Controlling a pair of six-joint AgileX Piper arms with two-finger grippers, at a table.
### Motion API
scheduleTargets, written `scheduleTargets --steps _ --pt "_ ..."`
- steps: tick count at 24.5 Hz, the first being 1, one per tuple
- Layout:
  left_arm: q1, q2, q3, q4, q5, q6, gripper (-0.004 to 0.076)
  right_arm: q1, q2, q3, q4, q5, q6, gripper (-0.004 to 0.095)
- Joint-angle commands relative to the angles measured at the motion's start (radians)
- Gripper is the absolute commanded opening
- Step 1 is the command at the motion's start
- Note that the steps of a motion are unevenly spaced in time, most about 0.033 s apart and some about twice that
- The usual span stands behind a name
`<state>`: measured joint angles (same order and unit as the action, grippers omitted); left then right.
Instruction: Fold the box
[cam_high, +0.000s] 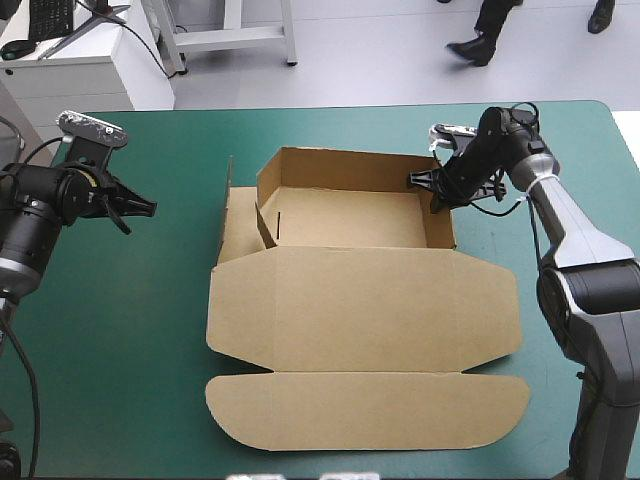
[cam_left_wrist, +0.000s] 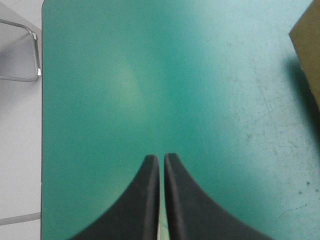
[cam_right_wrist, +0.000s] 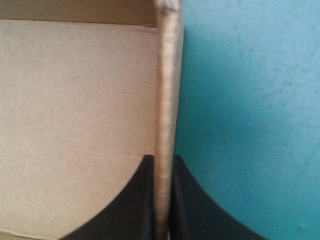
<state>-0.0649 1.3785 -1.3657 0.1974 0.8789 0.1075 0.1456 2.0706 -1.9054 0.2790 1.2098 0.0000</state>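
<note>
The brown box (cam_high: 360, 300) lies mid-table as an open tray at the far side, with its wide lid flat toward the near edge. Its back wall (cam_high: 340, 170) and right wall (cam_high: 440, 215) stand up. The left side flap (cam_high: 238, 225) lies low outside the tray. My right gripper (cam_high: 437, 190) is shut on the right wall's top edge near the far right corner. In the right wrist view that wall (cam_right_wrist: 167, 90) runs edge-on between the right gripper's (cam_right_wrist: 162, 162) fingers, with the tray floor (cam_right_wrist: 75, 125) beside it. My left gripper (cam_high: 150, 208) hovers shut and holds nothing, left of the box.
Under the left gripper (cam_left_wrist: 161, 159) there is only teal-green cover (cam_left_wrist: 150, 90). A corner of the box (cam_left_wrist: 307, 45) shows off to its side. The table's edge (cam_left_wrist: 42, 125) is close by, with a metal tube frame (cam_left_wrist: 30, 55) beyond it.
</note>
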Motion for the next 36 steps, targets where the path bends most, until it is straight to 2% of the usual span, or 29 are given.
scheduleTargets --steps 1,6,12,18,23,27,29,31,33,34,36 --pt "0.011 -0.031 -0.029 -0.003 -0.072 -0.073 0.0013 -0.028 -0.107 -0.023 0.024 0.045 -0.022 -0.0001" --pt "0.12 -0.013 -0.029 -0.175 -0.088 -0.081 0.0013 -0.082 -0.209 -0.023 0.075 0.045 -0.068 -0.0001" --pt "0.249 0.03 -0.029 -0.482 -0.052 0.028 0.0013 -0.103 -0.334 0.0 0.075 0.045 -0.111 -0.0001" --pt "0.254 0.059 -0.029 -0.533 -0.05 0.04 0.0013 -0.103 -0.405 0.005 0.075 0.045 -0.113 -0.0001" --pt "0.247 0.064 -0.029 -0.55 -0.042 0.041 0.0015 -0.103 -0.423 0.005 0.125 0.045 -0.113 -0.0001" --pt "0.247 0.064 -0.029 -0.679 -0.042 0.166 0.0032 -0.103 -0.423 0.005 0.147 0.045 -0.122 -0.0001" --pt "0.247 0.064 -0.029 -0.711 -0.043 0.207 0.0121 -0.103 -0.423 0.005 0.147 0.045 -0.128 -0.0001" --pt "0.247 0.064 -0.029 -0.744 -0.043 0.221 0.0342 -0.103 -0.423 0.005 0.147 0.045 -0.132 -0.0001" --pt "0.247 0.064 -0.029 -0.812 -0.043 0.221 0.0526 -0.103 -0.423 0.005 0.147 0.045 -0.136 -0.0001" --pt "0.247 0.064 -0.029 -0.847 -0.043 0.221 0.0558 -0.103 -0.423 0.005 0.147 0.045 -0.136 -0.0001" --pt "0.247 0.064 -0.029 -0.913 -0.042 0.221 0.0554 -0.103 -0.423 0.005 0.147 0.045 -0.136 -0.0001"
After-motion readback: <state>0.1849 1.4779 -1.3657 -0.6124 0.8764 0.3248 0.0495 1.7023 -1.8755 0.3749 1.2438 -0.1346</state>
